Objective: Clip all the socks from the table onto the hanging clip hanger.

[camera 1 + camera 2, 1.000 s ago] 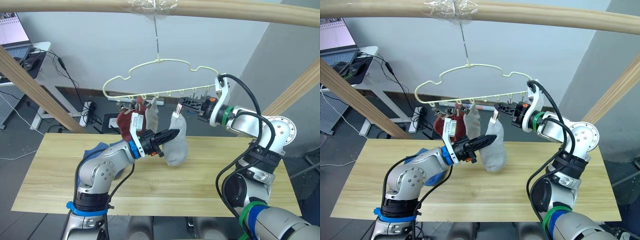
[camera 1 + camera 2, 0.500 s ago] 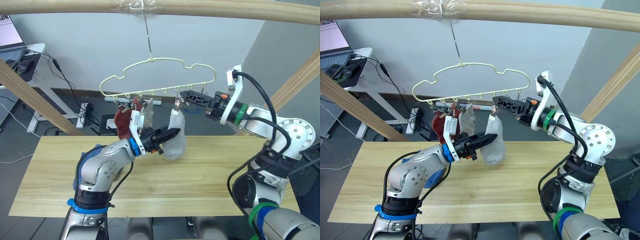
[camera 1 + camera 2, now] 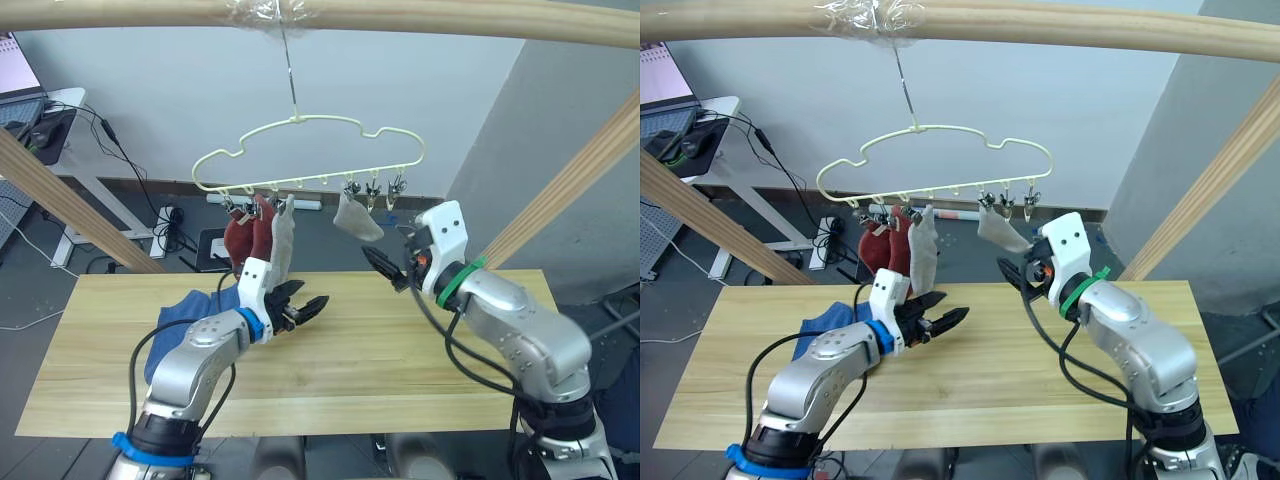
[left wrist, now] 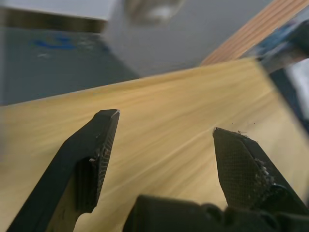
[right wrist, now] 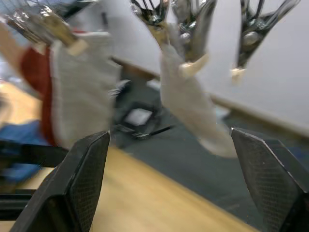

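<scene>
Two blue fabric socks are observed bunched together on the far left part of the long table of light yellowish wood planks. These are judged to be the only socks not yet hung.

Four socks are already clipped to the thin pale yellow-green wire clip hanger, which is suspended by its hook from a pale round wooden pole. Two rust-red socks and one light grey sock are hung close together at the hanger's left end. A second light grey sock is clipped farther right, tilted out of the vertical. Two empty metal clips are noted just beside it to the right.

The left gripper is held low over the table, jaws spread and empty, as confirmed in the left wrist view. The right gripper is held below the tilted grey sock, jaws wide apart and holding nothing.

The blue socks lie to the robot's left of the left gripper, behind its fingertips and beside its forearm. The left arm is clearly nearer. The heap's long axis cannot be determined. It is judged that the left gripper must be drawn back and turned leftward and down to reach them.
</scene>
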